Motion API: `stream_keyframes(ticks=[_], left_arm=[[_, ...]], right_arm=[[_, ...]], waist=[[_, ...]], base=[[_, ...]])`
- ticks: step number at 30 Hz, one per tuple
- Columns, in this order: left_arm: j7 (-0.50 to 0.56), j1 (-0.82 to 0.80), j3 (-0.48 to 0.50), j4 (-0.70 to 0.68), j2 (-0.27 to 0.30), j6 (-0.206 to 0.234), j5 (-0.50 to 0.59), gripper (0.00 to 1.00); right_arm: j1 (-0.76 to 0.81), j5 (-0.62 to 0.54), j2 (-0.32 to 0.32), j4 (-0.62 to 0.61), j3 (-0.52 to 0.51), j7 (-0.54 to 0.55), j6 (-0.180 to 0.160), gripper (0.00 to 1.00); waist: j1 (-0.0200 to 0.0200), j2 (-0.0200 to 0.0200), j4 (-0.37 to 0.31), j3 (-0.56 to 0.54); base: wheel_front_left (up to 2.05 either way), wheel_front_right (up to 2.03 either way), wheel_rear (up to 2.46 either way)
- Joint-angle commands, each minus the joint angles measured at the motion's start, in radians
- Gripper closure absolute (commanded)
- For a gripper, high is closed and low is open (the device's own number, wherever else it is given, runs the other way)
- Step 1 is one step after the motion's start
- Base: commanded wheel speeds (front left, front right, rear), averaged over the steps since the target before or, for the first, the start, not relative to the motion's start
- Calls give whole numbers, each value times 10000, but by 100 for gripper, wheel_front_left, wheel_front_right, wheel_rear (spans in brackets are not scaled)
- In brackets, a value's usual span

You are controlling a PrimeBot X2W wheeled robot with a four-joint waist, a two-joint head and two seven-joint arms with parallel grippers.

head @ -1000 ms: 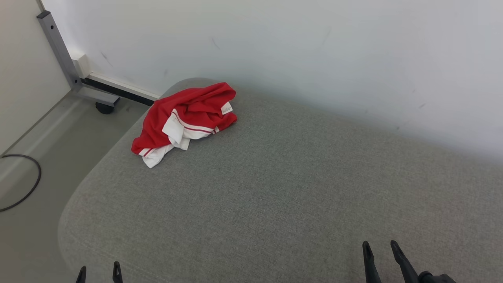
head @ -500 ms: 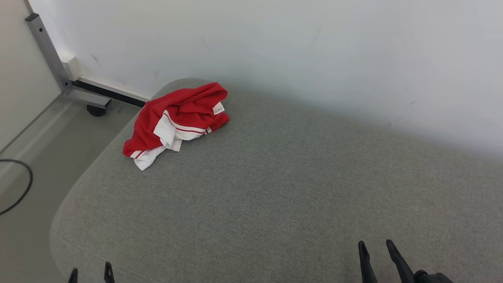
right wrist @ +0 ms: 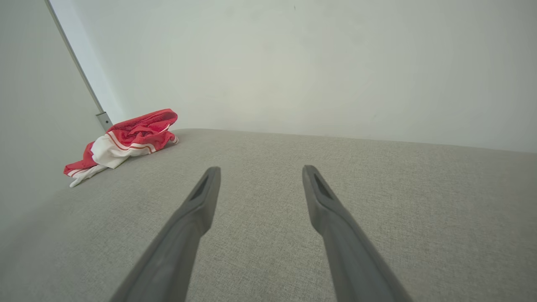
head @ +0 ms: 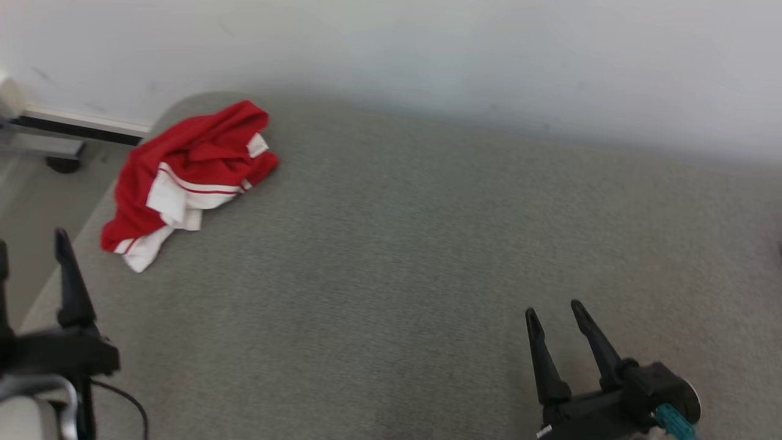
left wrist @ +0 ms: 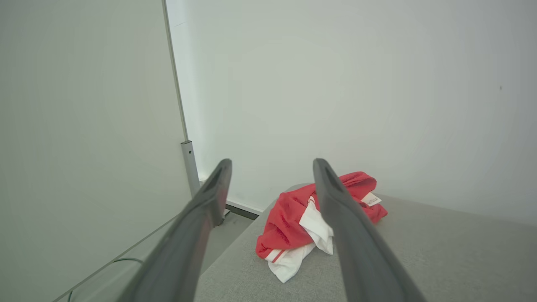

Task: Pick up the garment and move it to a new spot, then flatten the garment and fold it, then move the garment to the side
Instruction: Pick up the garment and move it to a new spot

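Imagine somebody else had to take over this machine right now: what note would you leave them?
Grippers: left gripper jaws open, empty, pointing toward the garment but apart from it. The right gripper jaws open, empty, above bare fabric on the robot's right side.
Things: garment lies crumpled in the far left corner of the grey cushion, close to the wall.
Done: nothing visible; the garment is untouched.
Left: pick it up, move it to a new spot, flatten, fold, move it aside.
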Motion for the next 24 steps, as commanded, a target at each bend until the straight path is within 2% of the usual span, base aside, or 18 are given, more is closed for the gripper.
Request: stream_keyframes(ticks=[1, 5, 10, 19, 24], left_arm=[[-29, -425, 32, 216, 152, -39, -201, 0], [-21, -1579, 16, 888, 1034, -114, -306, 0], [439, -2954, -252, 1612, 1928, -178, -639, 0], [1518, -4660, -411, 2930, 3299, -181, -1468, 0], [2275, -4991, -854, 4112, 3767, -185, -1980, 0]], right_arm=[[-206, -97, -80, -72, 52, -2, -20, 0], [-721, -186, -78, -309, 151, -1, -22, 0], [-1170, -205, -59, -541, 122, -1, -20, 0], [-1895, -129, 7, -1268, 360, -1, -22, 0], [-2051, -197, 25, -1650, 458, -1, -20, 0]], waist=[[-1, -1, -1201, 1134], [-1, -1, -2016, 1892], [-1, -1, -2661, 2690], [-1, -1, -3570, 3837], [-1, -1, -3828, 4163]], base=[[0, 0, 0], [0, 0, 0], [0, 0, 0], [0, 0, 0], [0, 0, 0]])
